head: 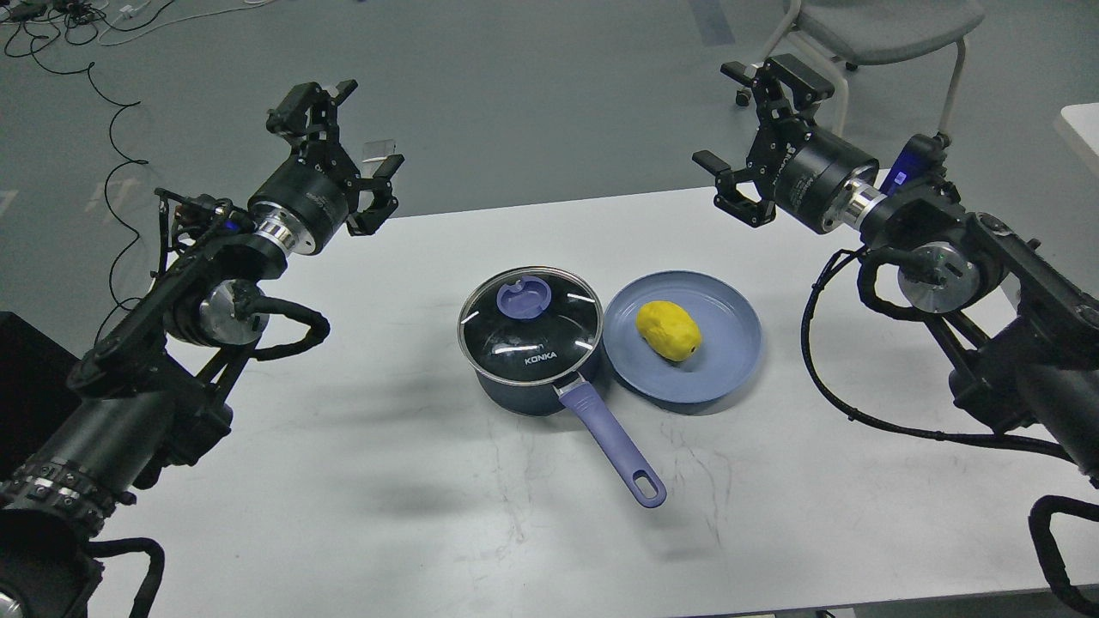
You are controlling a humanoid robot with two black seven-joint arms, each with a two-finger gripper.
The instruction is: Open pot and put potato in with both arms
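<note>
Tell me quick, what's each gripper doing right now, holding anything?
Left gripper: open, holding nothing, raised above the table's far left edge.
Right gripper: open, holding nothing, raised beyond the plate.

Lidded dark pot (528, 343) – purple handle toward me – beside yellow potato (668, 330) lying on blue plate (730, 360).

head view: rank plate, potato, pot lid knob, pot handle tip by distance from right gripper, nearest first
From the right gripper:
1. Blue plate, its far rim, right of pot.
2. Potato, on the plate.
3. Pot lid knob, lid centre, further left.
4. Pot handle tip, nearest the camera.
</note>
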